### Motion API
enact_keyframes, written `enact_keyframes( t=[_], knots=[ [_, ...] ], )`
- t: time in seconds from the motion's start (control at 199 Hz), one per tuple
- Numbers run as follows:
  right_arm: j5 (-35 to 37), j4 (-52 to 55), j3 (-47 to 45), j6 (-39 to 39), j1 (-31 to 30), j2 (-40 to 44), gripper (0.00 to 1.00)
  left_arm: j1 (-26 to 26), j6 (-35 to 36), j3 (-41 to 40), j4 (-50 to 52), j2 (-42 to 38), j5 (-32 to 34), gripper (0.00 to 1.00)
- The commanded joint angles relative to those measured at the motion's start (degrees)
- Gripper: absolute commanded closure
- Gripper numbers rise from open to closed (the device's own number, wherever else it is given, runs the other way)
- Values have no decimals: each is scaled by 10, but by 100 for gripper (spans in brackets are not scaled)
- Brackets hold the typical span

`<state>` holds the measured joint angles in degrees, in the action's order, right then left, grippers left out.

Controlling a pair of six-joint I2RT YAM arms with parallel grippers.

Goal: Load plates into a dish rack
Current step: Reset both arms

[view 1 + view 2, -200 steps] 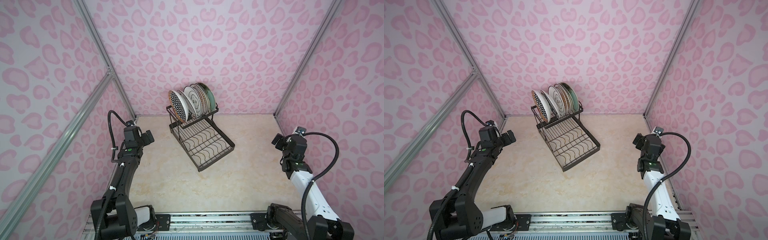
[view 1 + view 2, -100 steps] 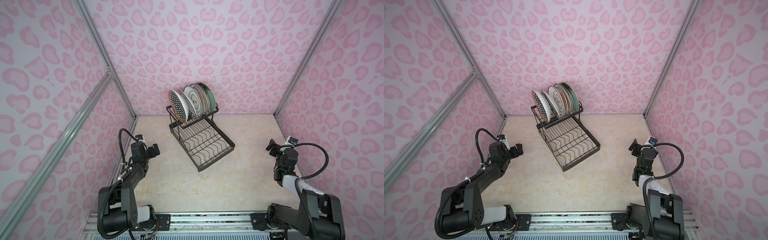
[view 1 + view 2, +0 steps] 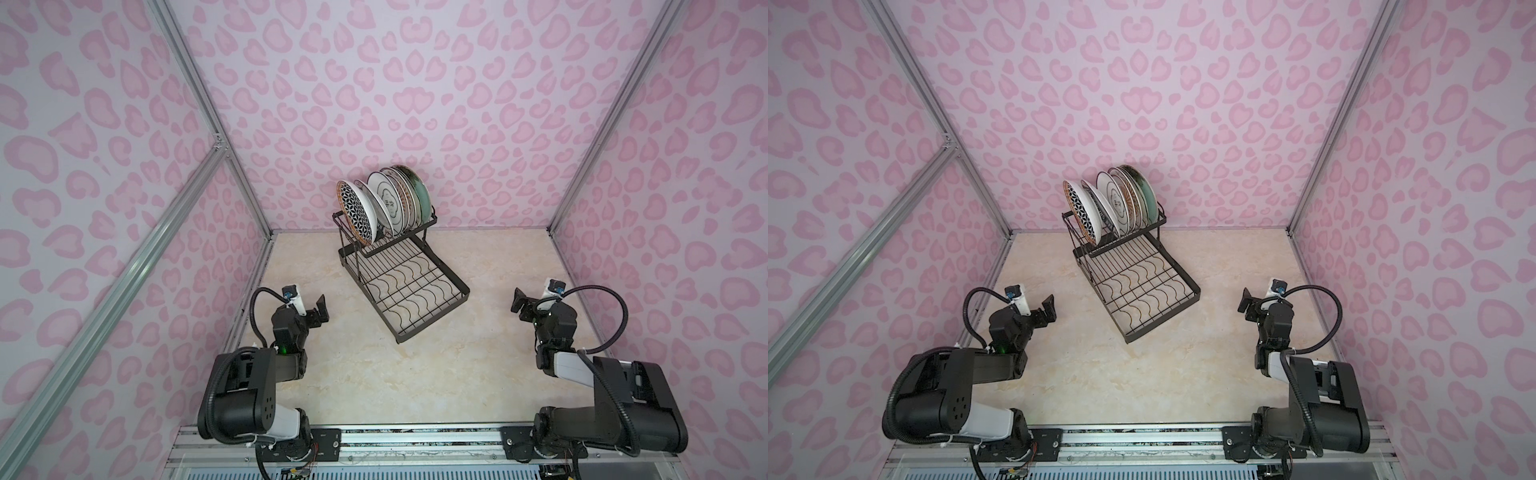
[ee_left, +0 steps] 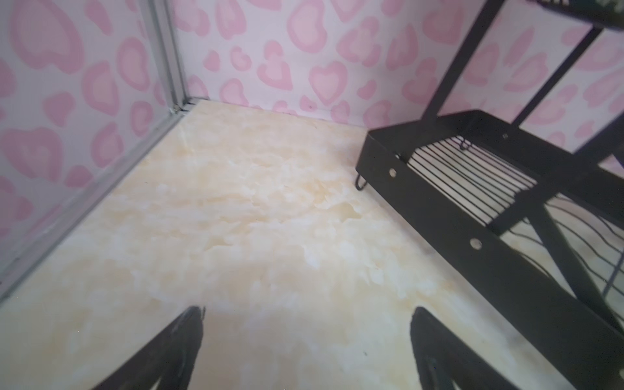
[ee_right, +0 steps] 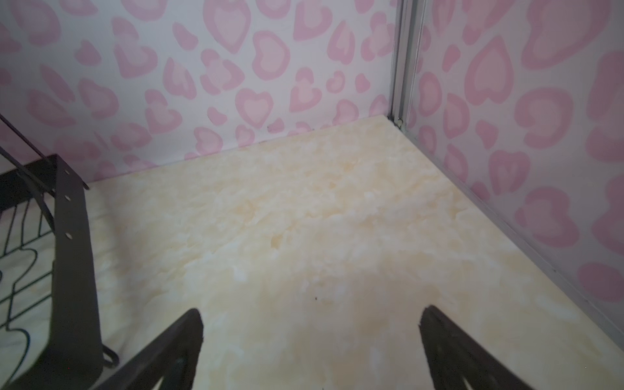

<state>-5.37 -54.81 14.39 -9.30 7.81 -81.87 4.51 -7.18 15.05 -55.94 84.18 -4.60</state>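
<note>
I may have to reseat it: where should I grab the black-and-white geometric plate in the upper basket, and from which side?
Probably its upper rim, from above with the open left gripper. The geometric plate stands on edge at the left end of the row in the dish rack, patterned face uncovered; basket wires guard its lower edge, and other plates crowd its back.

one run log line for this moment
plates: upright in upper tier of dish rack | left gripper: open, empty | right gripper: open, empty | phase: loading looks done
</note>
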Motion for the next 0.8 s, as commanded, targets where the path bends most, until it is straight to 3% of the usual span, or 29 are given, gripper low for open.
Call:
enact_keyframes(
  t=[0.0,0.035,0.1,0.191,0.266,0.346,0.437,0.798],
  knots=[
    [-5,-138,-19,34,-14,-43,0,-5,8,7,-82,10,61,2],
    [14,-123,-17,45,-28,-54,0,-5,12,13,-39,-5,62,2],
    [5,-157,1,48,-33,-93,0,-5,8,10,-70,8,67,2],
    [19,9,58,74,-52,-64,0,-16,11,19,-50,6,96,3],
    [52,-66,42,78,-66,-87,0,-19,13,18,-46,3,102,2],
    [50,-19,51,80,-66,-70,0,-21,18,21,-36,1,99,2],
    [51,-65,40,79,-66,-82,0,-30,25,28,-25,1,112,2],
    [50,-53,42,81,-66,-80,0,-36,31,29,-23,3,122,2]
  ],
)
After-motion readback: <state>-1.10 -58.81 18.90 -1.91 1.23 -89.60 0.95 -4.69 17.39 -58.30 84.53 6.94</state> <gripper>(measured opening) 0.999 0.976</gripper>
